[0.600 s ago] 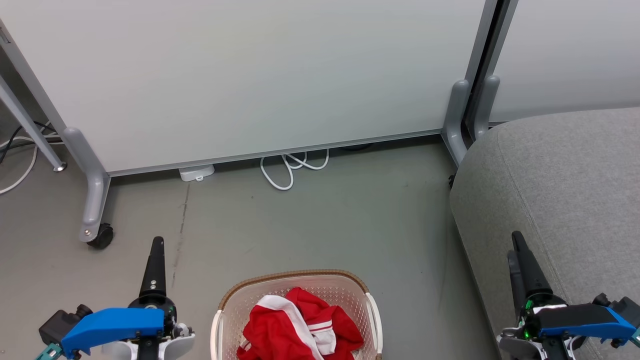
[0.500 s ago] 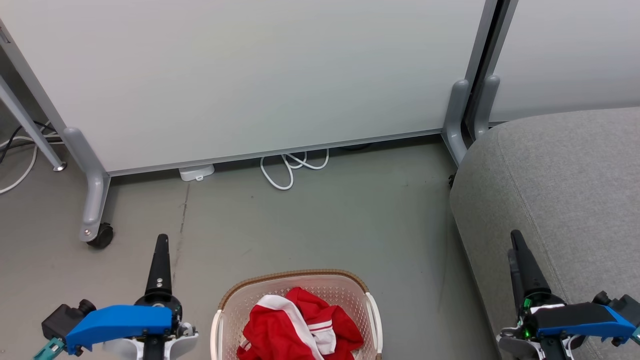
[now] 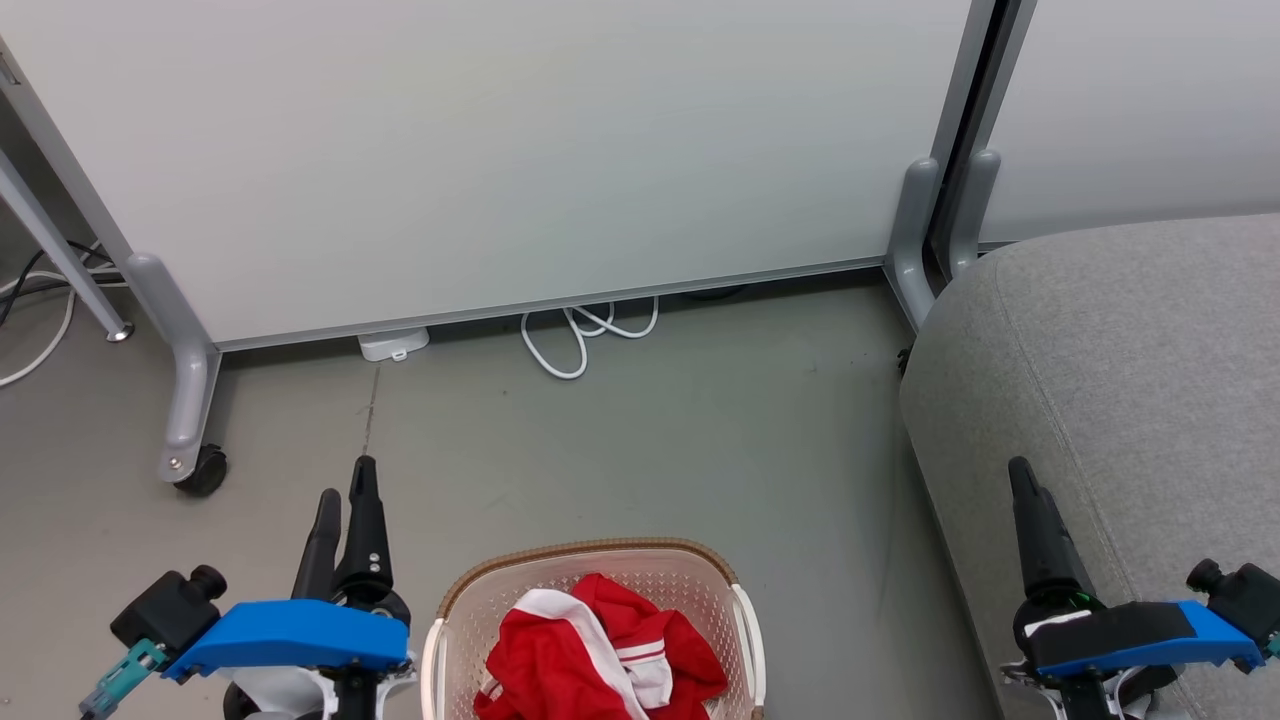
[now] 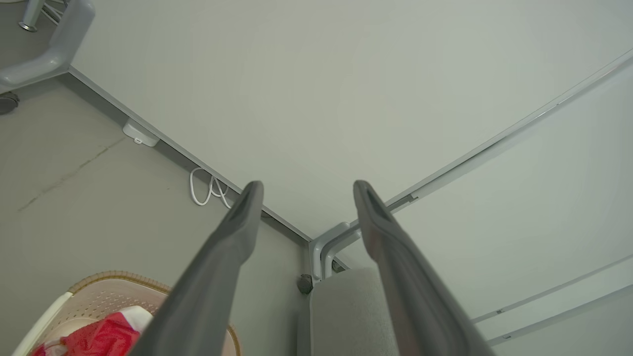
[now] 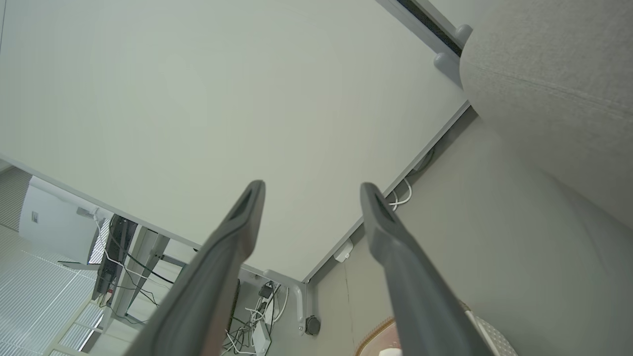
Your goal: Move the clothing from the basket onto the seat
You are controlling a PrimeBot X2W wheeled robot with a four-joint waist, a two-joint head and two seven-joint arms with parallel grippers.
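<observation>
Now one basket (image 3: 590, 550) holds clothing (image 3: 560, 660) near one seat (image 3: 1130, 360); left tool (image 4: 307, 184), right tool (image 5: 311, 185) gape wide.

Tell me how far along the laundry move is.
Done: nothing; the red clothing lies bunched in the basket, and the visible grey seat is bare fabric. In hand: nothing; the left gripper and right gripper hang open, outside the basket. Left: grasp the clothing and carry it to the seat.
</observation>
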